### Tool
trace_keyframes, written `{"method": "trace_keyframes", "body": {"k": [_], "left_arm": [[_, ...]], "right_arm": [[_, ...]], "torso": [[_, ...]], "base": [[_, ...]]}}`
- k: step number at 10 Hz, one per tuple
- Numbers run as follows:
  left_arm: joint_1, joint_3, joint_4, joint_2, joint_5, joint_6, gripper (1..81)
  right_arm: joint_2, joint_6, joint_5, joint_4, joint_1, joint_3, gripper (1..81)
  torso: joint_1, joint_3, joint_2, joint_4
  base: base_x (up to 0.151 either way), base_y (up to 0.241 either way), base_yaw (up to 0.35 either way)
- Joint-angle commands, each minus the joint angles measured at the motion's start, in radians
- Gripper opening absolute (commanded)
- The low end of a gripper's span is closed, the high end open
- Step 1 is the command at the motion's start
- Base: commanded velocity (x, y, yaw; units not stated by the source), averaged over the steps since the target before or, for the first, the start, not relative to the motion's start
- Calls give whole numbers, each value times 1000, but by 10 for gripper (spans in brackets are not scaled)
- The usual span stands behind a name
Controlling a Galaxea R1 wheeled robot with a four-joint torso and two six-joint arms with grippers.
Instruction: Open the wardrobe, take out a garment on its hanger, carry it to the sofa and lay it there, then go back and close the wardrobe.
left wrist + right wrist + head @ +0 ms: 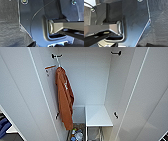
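I see the wardrobe (95, 84) standing open, both doors swung wide so the interior is reachable. One garment hangs inside — an orange jacket (64, 97) on a hook at the left wall, not the maroon one, which I cannot find here. One white shelf (98, 115) sits low. Claw state, left and right — both open.

Domestic bedroom-type setting indicated: open white wardrobe (95, 84) with an orange jacket (64, 97) hung inside, white shelf (98, 115) fitted low.
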Motion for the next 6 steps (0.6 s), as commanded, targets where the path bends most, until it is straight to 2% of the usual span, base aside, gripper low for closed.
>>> {"method": "trace_keyframes", "body": {"k": [1,6], "left_arm": [[-35,2,5,2,69,5,811],[-41,-2,5,10,86,3,811]], "right_arm": [[0,-1,-58,2,28,-4,811],[-9,-4,-55,-1,25,15,811]], "torso": [[0,0,0,0],[1,0,0,0]], "base": [[72,0,0],[0,0,0]]}}
